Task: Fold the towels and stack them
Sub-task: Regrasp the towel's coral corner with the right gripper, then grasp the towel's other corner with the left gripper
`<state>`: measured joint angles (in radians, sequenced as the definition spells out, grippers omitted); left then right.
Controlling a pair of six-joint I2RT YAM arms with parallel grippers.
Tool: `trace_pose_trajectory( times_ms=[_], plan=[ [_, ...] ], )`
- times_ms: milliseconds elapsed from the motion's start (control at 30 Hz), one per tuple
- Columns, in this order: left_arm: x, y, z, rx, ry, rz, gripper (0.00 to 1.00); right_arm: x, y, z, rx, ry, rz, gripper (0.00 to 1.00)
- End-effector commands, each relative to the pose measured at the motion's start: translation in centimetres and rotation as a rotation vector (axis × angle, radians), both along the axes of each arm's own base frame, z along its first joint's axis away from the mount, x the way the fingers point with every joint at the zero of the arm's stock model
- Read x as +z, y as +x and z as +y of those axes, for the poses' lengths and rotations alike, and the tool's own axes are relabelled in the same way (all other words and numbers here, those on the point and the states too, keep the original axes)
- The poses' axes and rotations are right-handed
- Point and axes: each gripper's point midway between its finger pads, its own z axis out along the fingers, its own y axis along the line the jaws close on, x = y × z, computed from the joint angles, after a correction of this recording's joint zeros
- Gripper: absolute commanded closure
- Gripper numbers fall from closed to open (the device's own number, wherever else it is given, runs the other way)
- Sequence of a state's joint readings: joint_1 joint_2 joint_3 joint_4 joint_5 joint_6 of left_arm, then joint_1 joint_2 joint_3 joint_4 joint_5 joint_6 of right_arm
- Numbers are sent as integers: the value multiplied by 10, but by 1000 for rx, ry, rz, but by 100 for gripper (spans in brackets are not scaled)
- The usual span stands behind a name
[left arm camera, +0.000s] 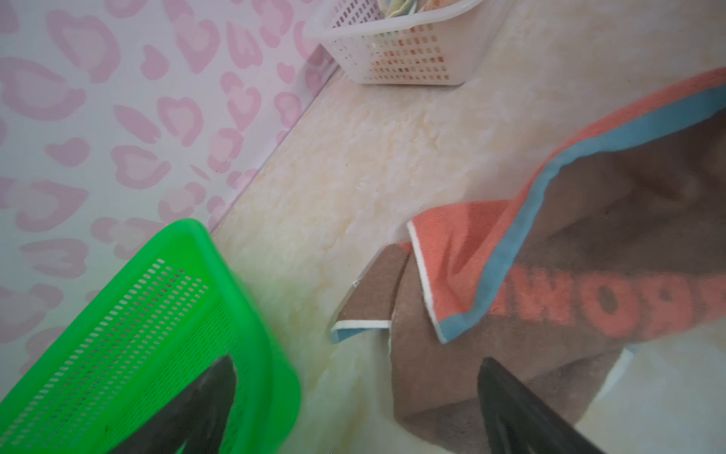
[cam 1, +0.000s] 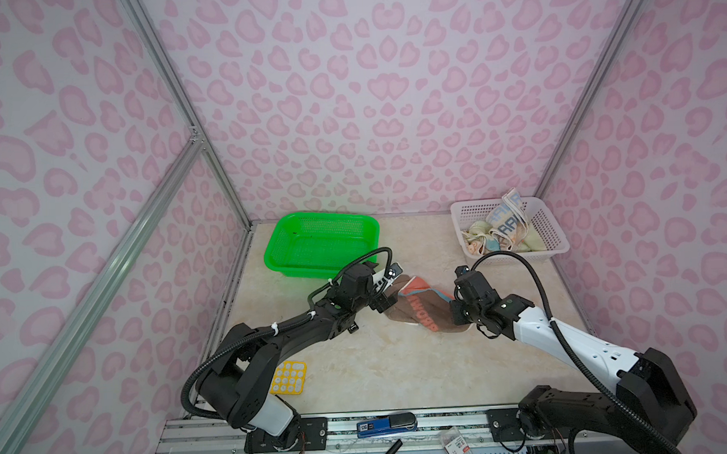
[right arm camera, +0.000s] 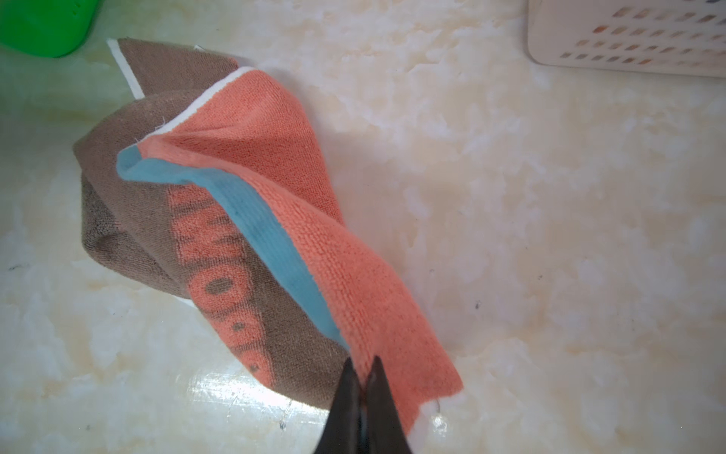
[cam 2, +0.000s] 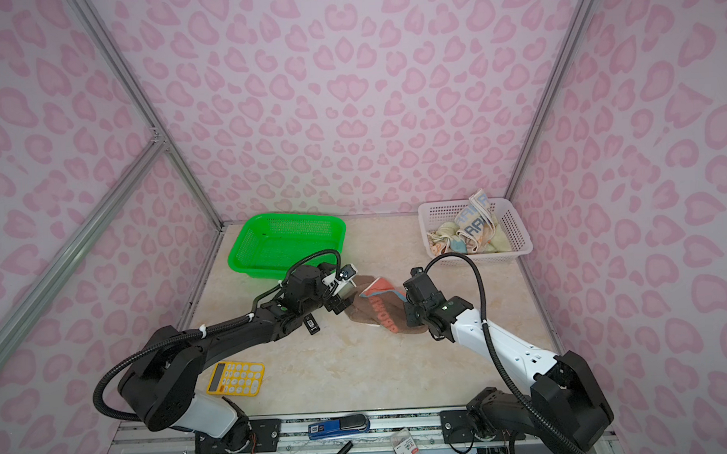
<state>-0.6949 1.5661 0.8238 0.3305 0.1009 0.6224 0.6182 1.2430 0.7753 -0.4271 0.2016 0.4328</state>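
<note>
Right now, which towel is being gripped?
The brown-and-coral towel on the table, pinched by the shut right gripper; the other towels lie heaped in the white basket.

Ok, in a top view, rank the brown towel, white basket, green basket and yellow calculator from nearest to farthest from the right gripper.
1. brown towel: mid-table, pinched in the shut right gripper.
2. white basket: back right corner.
3. green basket: back left.
4. yellow calculator: front left, by the left arm's base.

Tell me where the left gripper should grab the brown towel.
Take the brown towel's white-hemmed corner pointing at the green basket, coming from the basket side: it sticks out free, opposite the right gripper's pinch on the coral edge.
</note>
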Motion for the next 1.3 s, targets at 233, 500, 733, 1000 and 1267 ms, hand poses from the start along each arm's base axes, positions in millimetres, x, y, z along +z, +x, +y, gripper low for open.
trace_pose_trajectory(
  times_ms=[233, 500, 733, 1000, 1267],
  plan=[
    [-30, 6, -45, -111, 60, 0, 0, -2, 0, -4, 10, 14, 1, 100],
    [-48, 15, -53, -113, 99, 47, 14, 3, 3, -14, -20, 42, -23, 100],
    [-63, 15, -51, -123, 158, 76, 27, 1, 5, -20, -36, 49, -25, 100],
    [-74, 22, -53, -114, 187, 78, 39, -1, 6, -20, -36, 54, -21, 100],
    [-67, 27, -56, -88, 155, 83, 97, 2, 10, -22, -45, 58, -33, 100]
  ],
)
